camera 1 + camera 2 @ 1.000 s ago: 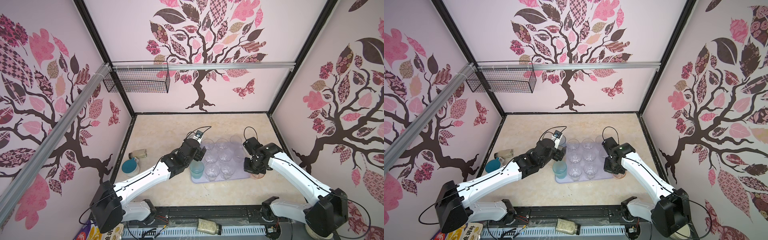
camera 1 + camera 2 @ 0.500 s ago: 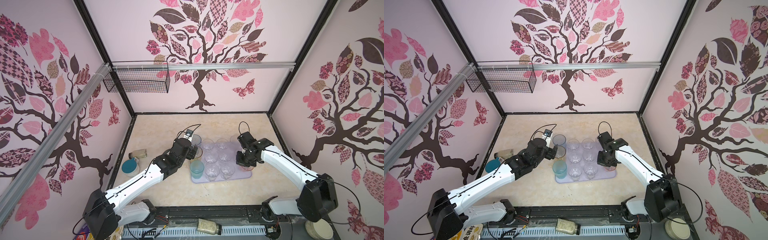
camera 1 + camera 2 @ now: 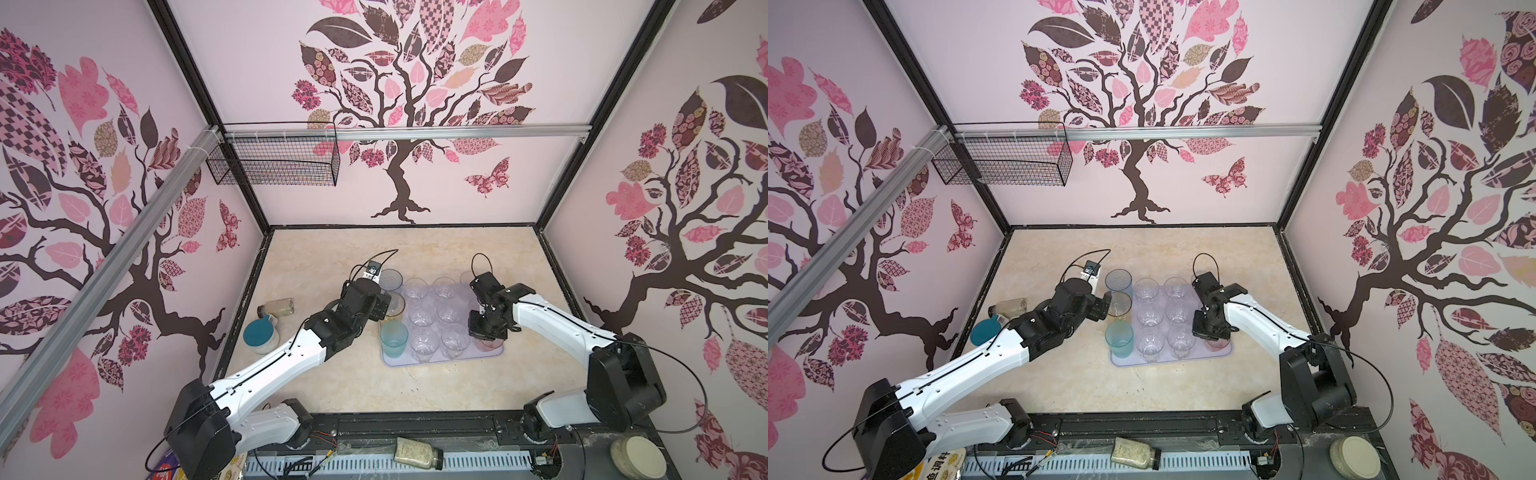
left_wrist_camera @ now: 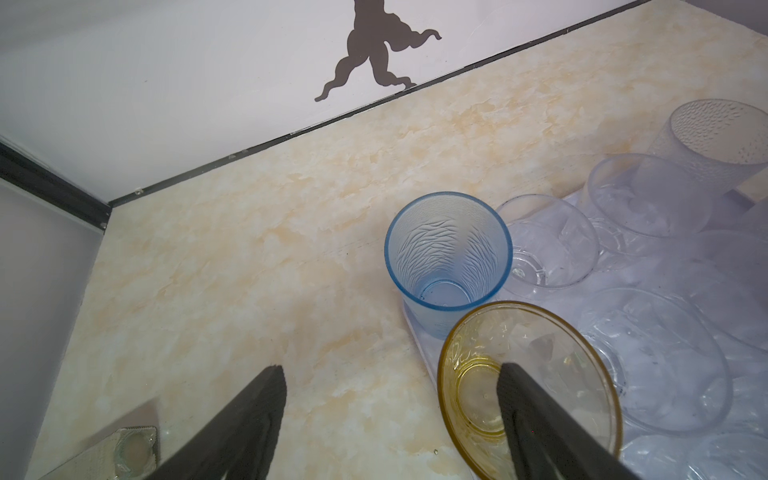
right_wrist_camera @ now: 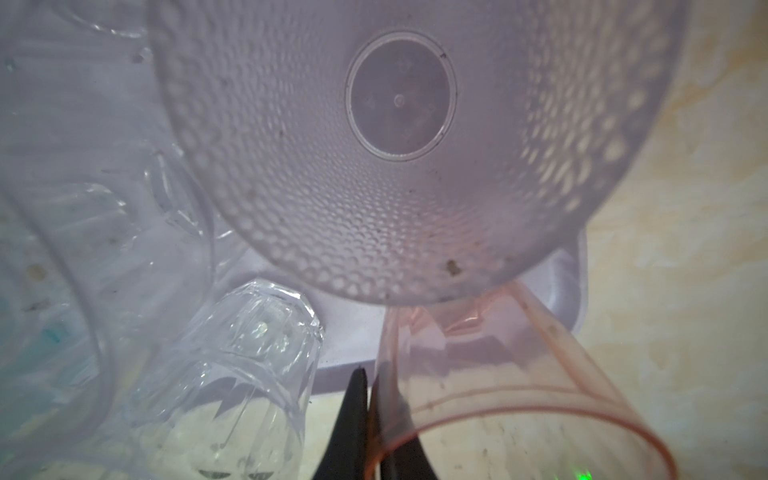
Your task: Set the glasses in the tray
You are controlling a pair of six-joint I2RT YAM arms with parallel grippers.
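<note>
The right gripper [image 5: 369, 376] has been brought inward, the pink glass [image 5: 498, 374] wall pinched between its fingers for setting down at the tray [image 5: 569, 286] corner. The left gripper [image 4: 389, 370] is held spread, nothing between its fingers.

This is a robot test cell in a lab, not a home. Black frame posts [image 3: 201, 95] hold panels papered with tree decals [image 3: 400, 183]. An aluminium rail [image 3: 457, 133] carries a wire basket [image 3: 274, 164] at 10 o'clock. A left arm [image 3: 270, 365] and a right arm [image 3: 557, 324] stand on a track [image 3: 415, 424] at the counter's [image 3: 415, 386] 6 o'clock edge.
</note>
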